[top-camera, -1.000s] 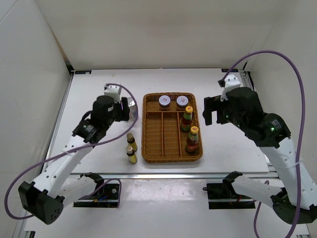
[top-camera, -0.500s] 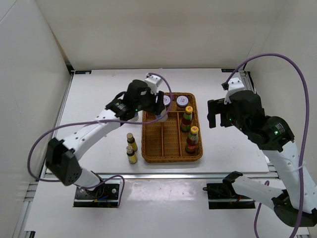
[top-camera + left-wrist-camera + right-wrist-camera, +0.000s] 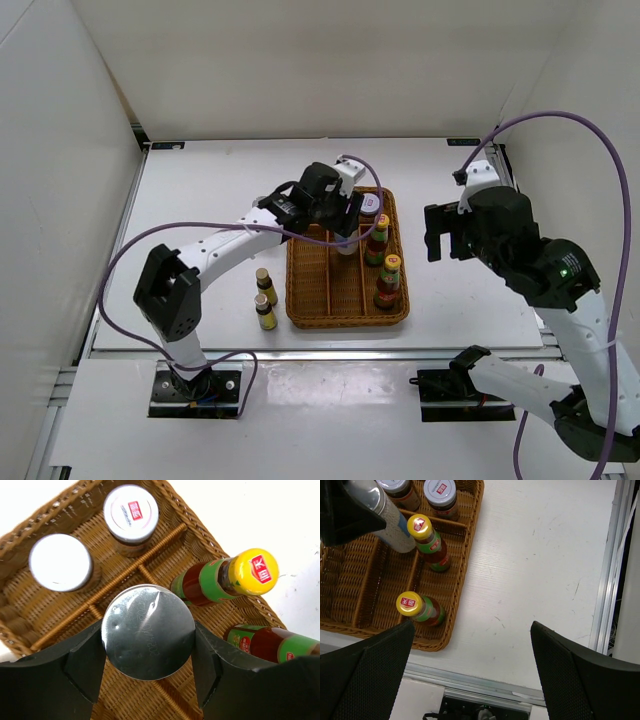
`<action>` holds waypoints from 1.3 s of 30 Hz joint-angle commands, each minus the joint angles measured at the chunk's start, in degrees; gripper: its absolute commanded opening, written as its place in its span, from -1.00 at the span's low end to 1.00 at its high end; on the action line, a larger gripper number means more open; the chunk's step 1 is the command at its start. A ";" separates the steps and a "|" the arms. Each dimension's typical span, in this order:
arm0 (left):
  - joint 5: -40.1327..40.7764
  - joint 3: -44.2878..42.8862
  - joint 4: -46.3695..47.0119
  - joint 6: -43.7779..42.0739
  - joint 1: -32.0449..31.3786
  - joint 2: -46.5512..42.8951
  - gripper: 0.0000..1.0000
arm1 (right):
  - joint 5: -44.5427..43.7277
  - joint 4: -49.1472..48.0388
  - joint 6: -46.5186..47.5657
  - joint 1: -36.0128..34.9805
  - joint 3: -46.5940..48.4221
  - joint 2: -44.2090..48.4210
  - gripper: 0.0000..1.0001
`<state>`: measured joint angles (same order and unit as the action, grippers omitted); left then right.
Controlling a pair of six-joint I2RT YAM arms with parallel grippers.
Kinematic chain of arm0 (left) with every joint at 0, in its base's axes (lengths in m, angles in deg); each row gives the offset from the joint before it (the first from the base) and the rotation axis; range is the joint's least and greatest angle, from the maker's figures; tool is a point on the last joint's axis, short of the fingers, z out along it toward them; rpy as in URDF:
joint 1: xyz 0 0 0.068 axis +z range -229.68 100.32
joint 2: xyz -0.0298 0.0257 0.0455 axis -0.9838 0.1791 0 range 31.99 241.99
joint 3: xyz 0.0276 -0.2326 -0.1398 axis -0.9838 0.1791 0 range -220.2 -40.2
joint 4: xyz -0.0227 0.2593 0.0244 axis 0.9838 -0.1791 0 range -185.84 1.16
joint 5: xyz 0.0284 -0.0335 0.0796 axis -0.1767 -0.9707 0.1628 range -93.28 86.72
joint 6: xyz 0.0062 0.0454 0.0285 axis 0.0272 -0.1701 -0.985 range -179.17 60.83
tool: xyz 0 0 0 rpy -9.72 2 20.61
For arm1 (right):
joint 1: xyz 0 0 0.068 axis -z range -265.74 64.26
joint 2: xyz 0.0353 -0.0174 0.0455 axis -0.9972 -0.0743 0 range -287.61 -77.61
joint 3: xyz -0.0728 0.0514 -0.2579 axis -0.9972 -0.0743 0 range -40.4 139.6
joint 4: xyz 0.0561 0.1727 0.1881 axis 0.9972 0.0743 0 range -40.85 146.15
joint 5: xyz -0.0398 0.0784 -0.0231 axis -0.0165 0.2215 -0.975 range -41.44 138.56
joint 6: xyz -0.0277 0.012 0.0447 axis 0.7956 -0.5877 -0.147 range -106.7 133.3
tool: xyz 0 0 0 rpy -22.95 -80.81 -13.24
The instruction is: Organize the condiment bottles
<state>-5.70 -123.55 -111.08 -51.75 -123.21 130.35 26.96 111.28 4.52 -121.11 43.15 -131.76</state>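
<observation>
My left gripper (image 3: 344, 222) (image 3: 149, 636) is shut on a silver-topped shaker (image 3: 347, 242) (image 3: 146, 624) (image 3: 389, 524), upright over the wicker tray's (image 3: 347, 322) middle lane, near the cross divider. Two pale-lidded jars (image 3: 131, 512) (image 3: 60, 562) stand in the tray's back compartment; only one (image 3: 369, 205) shows from above. Two red yellow-capped sauce bottles (image 3: 379, 236) (image 3: 389, 280) stand in the right lane. Two tiny dark yellow-labelled bottles (image 3: 264, 282) (image 3: 265, 313) stand on the table left of the tray. My right gripper (image 3: 440, 232) (image 3: 472, 625) is open and empty, right of the tray. A second shaker partly shows on the table left of the tray, behind my left arm.
The tray's left lane (image 3: 306, 275) holds nothing. White walls enclose the table on three sides. A metal rail (image 3: 490, 685) runs along the near edge and another (image 3: 607, 565) along the right edge.
My left arm swung right from the table beside the tray to over the tray, carrying the shaker. My right gripper shifted slightly right.
</observation>
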 commanded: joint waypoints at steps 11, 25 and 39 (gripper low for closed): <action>2.85 -2.25 2.11 -0.56 -1.03 1.13 0.12 | -1.95 1.15 0.34 -0.04 -0.05 1.50 1.00; 17.61 3.09 1.23 -8.04 5.44 -17.05 1.00 | -1.95 1.68 0.34 -0.04 0.48 1.50 1.00; 17.69 27.80 9.41 -3.54 18.76 -23.14 1.00 | 0.42 1.15 0.34 -0.04 0.48 0.45 1.00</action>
<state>9.14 -96.10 -104.09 -55.07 -103.87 108.37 26.76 112.94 4.52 -121.11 43.15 -131.56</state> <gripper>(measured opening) 0.998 0.998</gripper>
